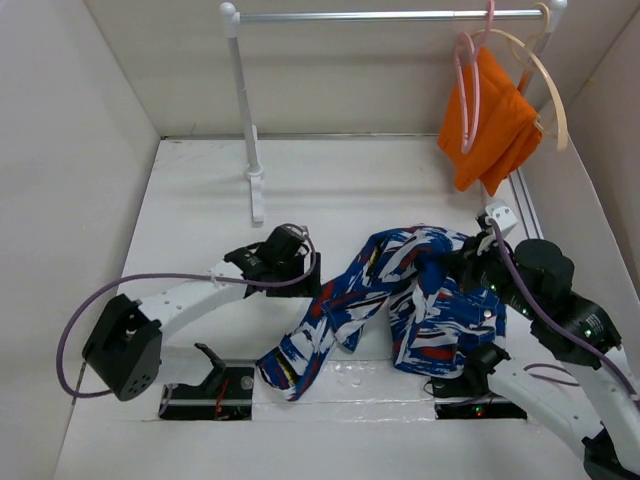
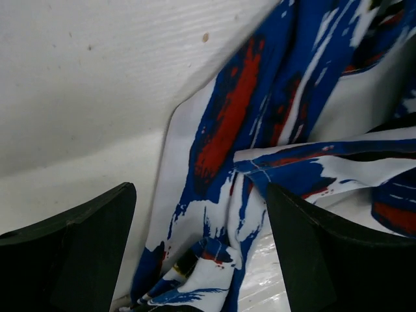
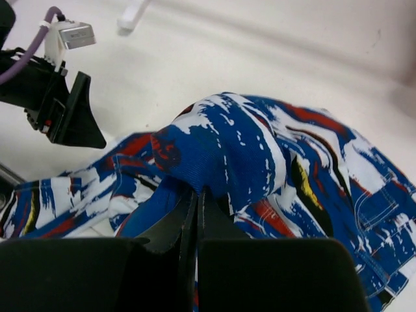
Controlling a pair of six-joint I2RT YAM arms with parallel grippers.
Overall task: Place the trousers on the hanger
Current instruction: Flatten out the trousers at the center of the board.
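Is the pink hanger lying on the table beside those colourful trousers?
No, the pink hanger hangs from the rail at the back, apart from the trousers.

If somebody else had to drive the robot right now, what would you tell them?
Left gripper: open, over a leg of the trousers, holding nothing.
Right gripper: shut on a fold of the trousers.
Trousers: partly held up by the right gripper, the rest crumpled on the table between the arms.
Hanger: on the rail, far right, by an orange cloth.
Done: the right gripper has its hold.
Left to do: probably grip with the left gripper too, lift, and put the trousers on the hanger.
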